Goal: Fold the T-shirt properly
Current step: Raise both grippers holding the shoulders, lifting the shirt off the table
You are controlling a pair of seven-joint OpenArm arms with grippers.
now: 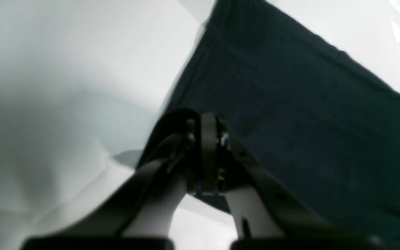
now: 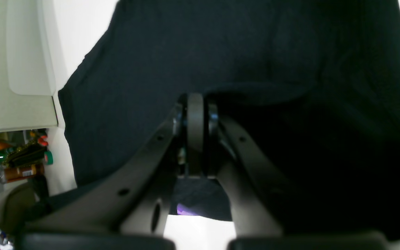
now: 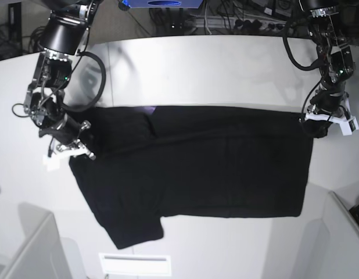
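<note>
The black T-shirt (image 3: 214, 168) lies spread across the white table (image 3: 214, 70), plain side up, with one sleeve hanging toward the front left. A sliver of purple print (image 3: 149, 108) shows at its far edge. My left gripper (image 3: 312, 123) is shut on the shirt's far right corner; the left wrist view shows its jaws (image 1: 208, 135) pressed together on dark cloth (image 1: 290, 121). My right gripper (image 3: 75, 150) is shut on the shirt's left edge. In the right wrist view its fingertips (image 2: 195, 111) pinch a fold of the fabric (image 2: 186, 52), with a purple patch (image 2: 186, 209) below.
A white label (image 3: 135, 257) sits near the table's front edge. Pale panels stand at the front left (image 3: 28, 250) and front right (image 3: 342, 232). Bottles and clutter (image 2: 19, 159) lie off the table on the left arm's side. Cables (image 3: 237, 17) run behind the table.
</note>
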